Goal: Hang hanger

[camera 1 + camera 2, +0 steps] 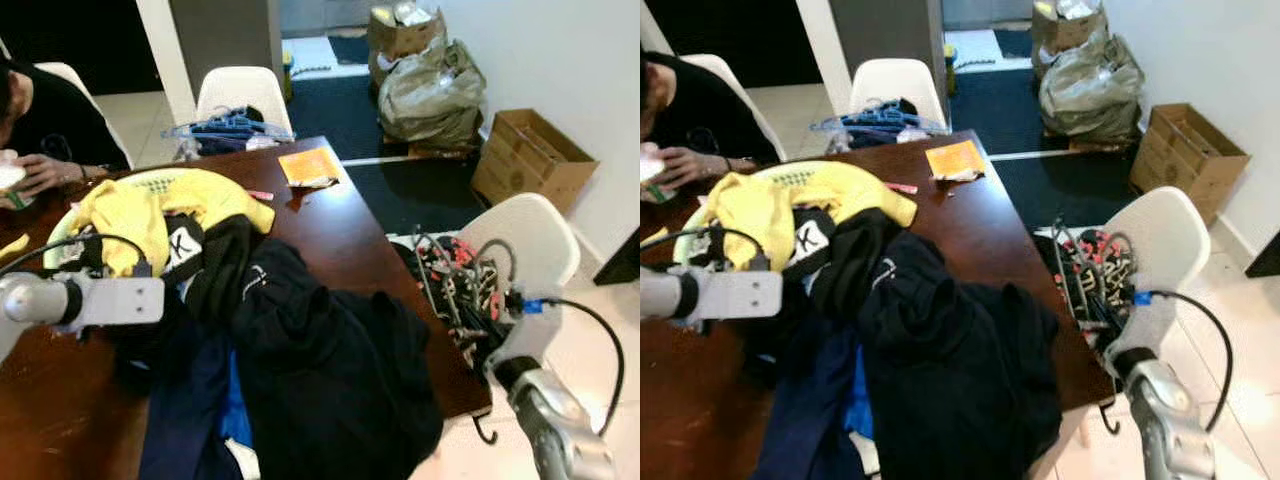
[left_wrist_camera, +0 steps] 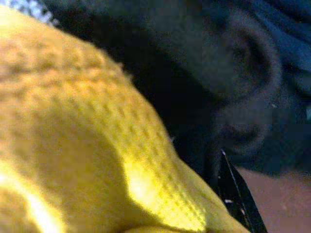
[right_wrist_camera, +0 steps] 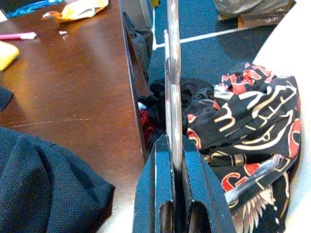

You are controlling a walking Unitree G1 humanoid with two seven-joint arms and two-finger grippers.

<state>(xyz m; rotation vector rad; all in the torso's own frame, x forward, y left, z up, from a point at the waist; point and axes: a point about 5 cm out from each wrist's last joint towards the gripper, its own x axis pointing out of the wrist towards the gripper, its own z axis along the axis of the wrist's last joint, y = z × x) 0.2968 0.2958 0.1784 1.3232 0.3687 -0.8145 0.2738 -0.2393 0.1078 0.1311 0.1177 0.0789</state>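
Right gripper clamped tight on thin grey metal hanger, held by dark wooden table edge, above white chair piled with black-red printed clothes. Left gripper buried in yellow knit garment, can't tell jaw state. Looks like carry stage; next probably needs left gripper to shift clothes basket.

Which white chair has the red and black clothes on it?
The white chair beside the right tool; the far chair holds blue hangers instead.
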